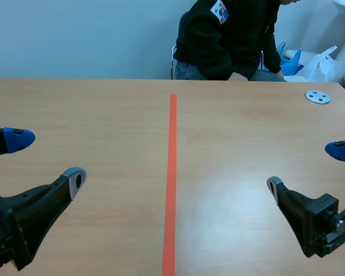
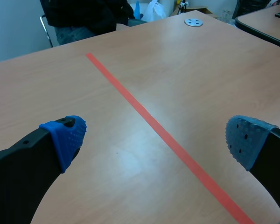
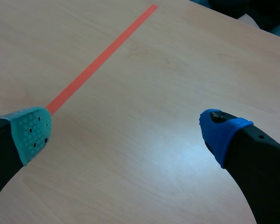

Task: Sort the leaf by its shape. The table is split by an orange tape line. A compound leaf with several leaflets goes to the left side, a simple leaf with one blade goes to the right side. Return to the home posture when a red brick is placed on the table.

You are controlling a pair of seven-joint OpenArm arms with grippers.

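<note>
No leaf and no red brick show in any view. My left gripper (image 1: 46, 158) hangs open low at the left of the table, its pads wide apart over bare wood in the left wrist view (image 2: 156, 137). At the right side my right gripper (image 1: 307, 167) is open too, with only bare tabletop between its fingers (image 3: 123, 133). The orange tape line (image 1: 171, 184) runs down the table's middle between the two arms.
A person in a black top (image 1: 230, 40) sits across the table at its far edge. A small round metal disc (image 1: 317, 96) lies at the far right of the table. White and blue bags (image 1: 310, 63) stand behind it.
</note>
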